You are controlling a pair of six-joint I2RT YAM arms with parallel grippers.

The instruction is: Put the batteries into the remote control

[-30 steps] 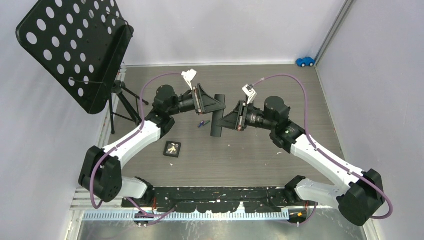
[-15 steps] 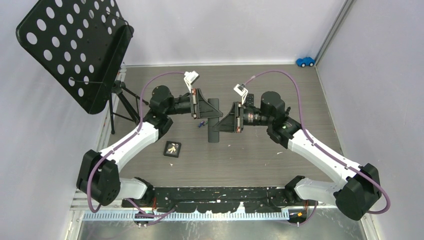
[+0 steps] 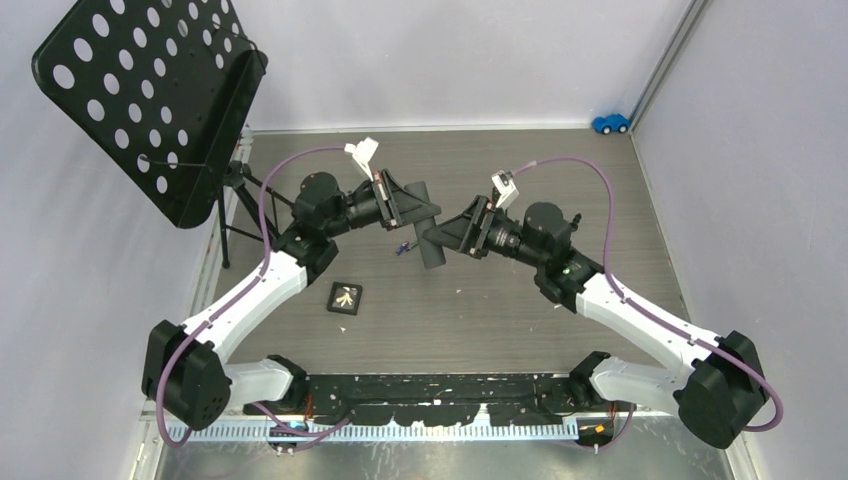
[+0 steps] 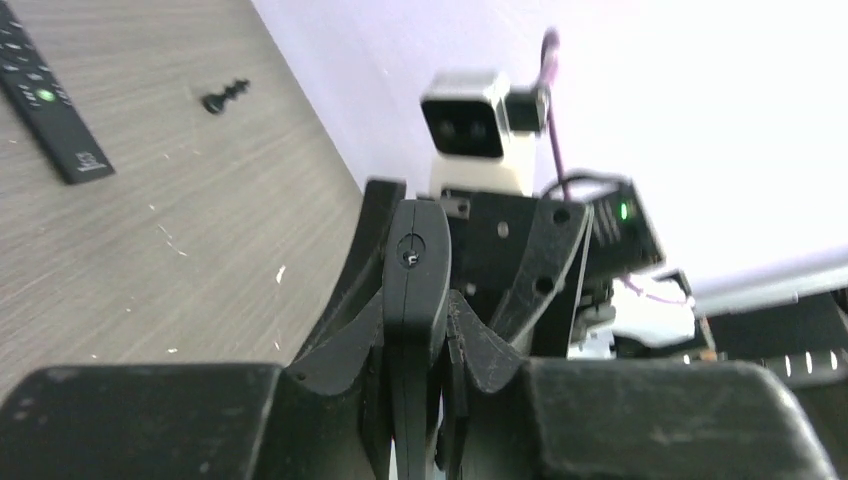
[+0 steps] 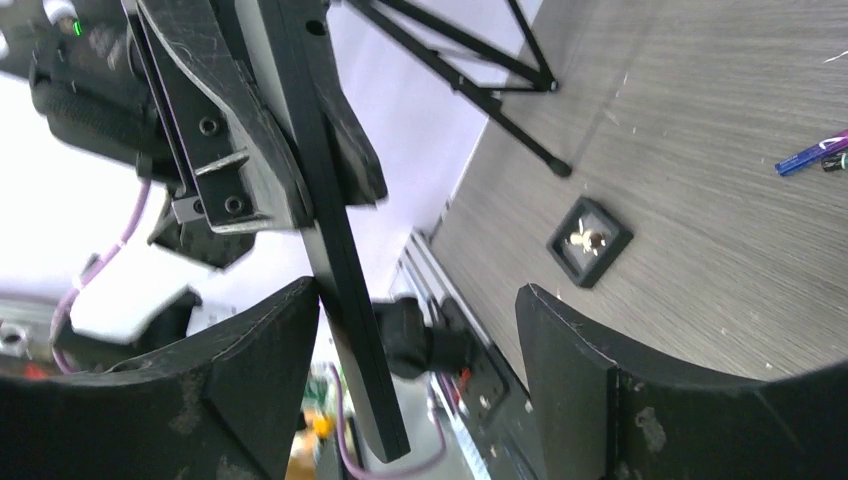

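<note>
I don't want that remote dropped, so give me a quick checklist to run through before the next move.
1. Left claw clamped on the slim black plastic remote control: ok.
2. Right claw open, remote running between its fingers, ungripped: ok.
3. Battery bay uncovered: cannot tell.
4. Small blue and dark cylindrical batteries picked up: not ok, they lie on the grey wood-grain table.
5. Second flat black remote lying apart from both claws: ok.
</note>
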